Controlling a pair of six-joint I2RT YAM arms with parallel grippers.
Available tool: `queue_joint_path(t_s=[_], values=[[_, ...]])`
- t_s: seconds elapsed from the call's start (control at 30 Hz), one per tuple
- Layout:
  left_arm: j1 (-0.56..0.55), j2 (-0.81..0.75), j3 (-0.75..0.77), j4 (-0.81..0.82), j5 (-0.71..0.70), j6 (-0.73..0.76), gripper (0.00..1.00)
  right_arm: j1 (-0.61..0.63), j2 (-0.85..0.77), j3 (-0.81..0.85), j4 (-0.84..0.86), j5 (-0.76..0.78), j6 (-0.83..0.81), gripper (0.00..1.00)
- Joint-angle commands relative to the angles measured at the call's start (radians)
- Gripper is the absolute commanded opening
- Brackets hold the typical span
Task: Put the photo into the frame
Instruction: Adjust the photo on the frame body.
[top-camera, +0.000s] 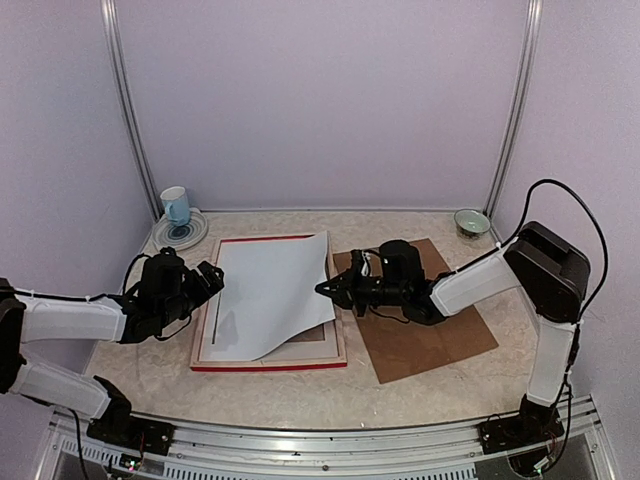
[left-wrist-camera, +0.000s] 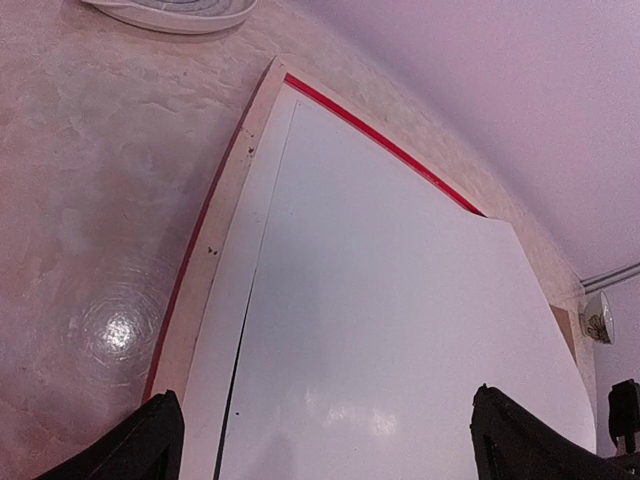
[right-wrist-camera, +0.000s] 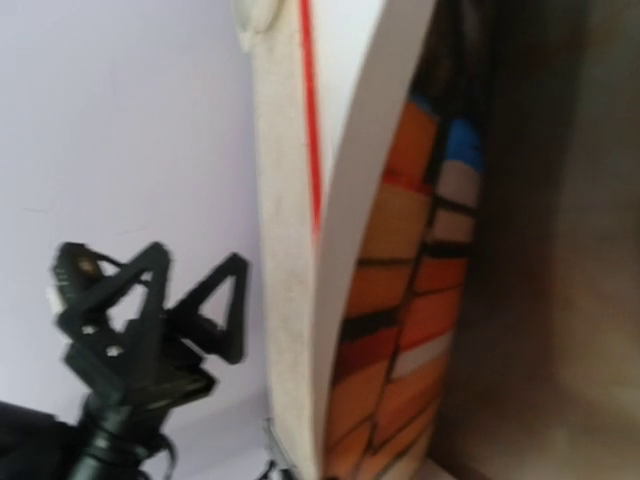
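Observation:
The frame (top-camera: 270, 366) lies face down on the table, with red edges and a pale wood back. The photo (top-camera: 270, 290) rests over it white side up, its right edge curled upward. My right gripper (top-camera: 325, 289) is shut on that raised right edge. The right wrist view shows the photo's printed side with orange books (right-wrist-camera: 400, 330) beside the frame's pale side (right-wrist-camera: 285, 250); my own fingers do not show clearly there. My left gripper (top-camera: 215, 280) is open at the frame's left side, its jaws wide apart over the white sheet (left-wrist-camera: 400, 300) and empty (left-wrist-camera: 335, 450).
A brown backing board (top-camera: 430, 340) lies under my right arm. A blue and white cup (top-camera: 176, 205) stands on a saucer (top-camera: 190, 238) at the back left. A small green bowl (top-camera: 471, 221) sits at the back right.

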Motion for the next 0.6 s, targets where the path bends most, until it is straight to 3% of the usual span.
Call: queue_joint_path(t_s=[0.0, 0.47, 0.57], values=[[0.011, -0.002, -0.012, 0.022, 0.003, -0.003, 0.99, 0.009, 0.043, -0.016, 0.166, -0.037, 0.074, 0.02], [0.011, -0.001, -0.013, 0.025, 0.005, -0.004, 0.99, 0.009, 0.001, -0.047, 0.22, -0.016, 0.057, 0.02], [0.011, -0.004, -0.015, 0.025, 0.004, -0.005, 0.99, 0.01, 0.019, -0.095, 0.37, -0.007, 0.116, 0.02]])
